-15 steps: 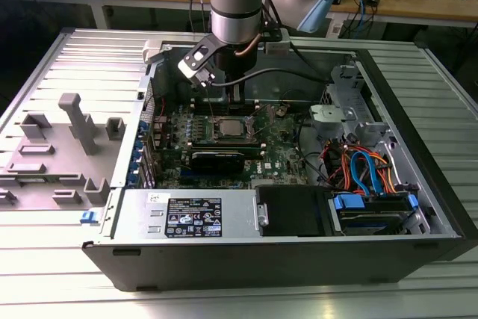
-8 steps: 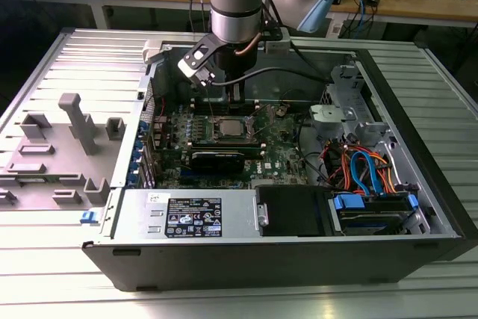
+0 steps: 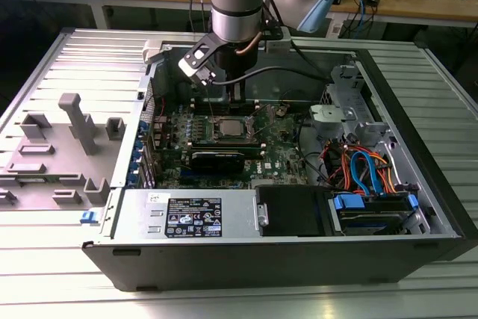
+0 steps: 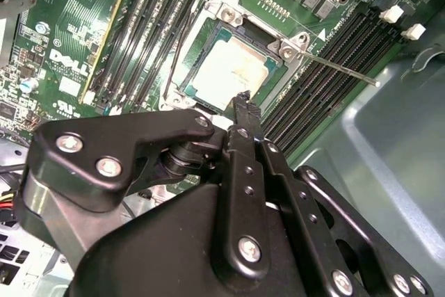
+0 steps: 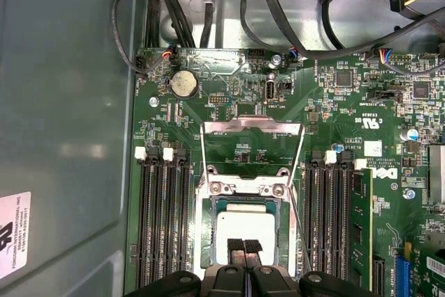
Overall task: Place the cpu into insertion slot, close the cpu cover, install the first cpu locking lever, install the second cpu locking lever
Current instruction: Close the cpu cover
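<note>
The cpu [image 5: 245,226] [image 4: 229,67], a silvery square chip, lies in the insertion slot [image 3: 228,126] on the green motherboard. The cpu cover [image 5: 252,125], a thin metal frame, stands swung up from its hinge at the slot's far edge, and the board shows through its window. A thin locking lever [image 4: 341,69] sticks out free from one corner of the slot, and another rod [image 4: 177,43] runs along the opposite side. My gripper [image 5: 243,247] [image 4: 243,99] hovers over the chip's near edge, its black fingers shut together with nothing between them.
The open computer case [image 3: 418,147] surrounds the board. Black memory slots [image 5: 161,220] [image 5: 332,213] flank the socket. Cables [image 5: 208,5] run along the case's far wall. A power supply [image 3: 194,214] and a drive bay with blue and orange cables [image 3: 366,177] lie near the front.
</note>
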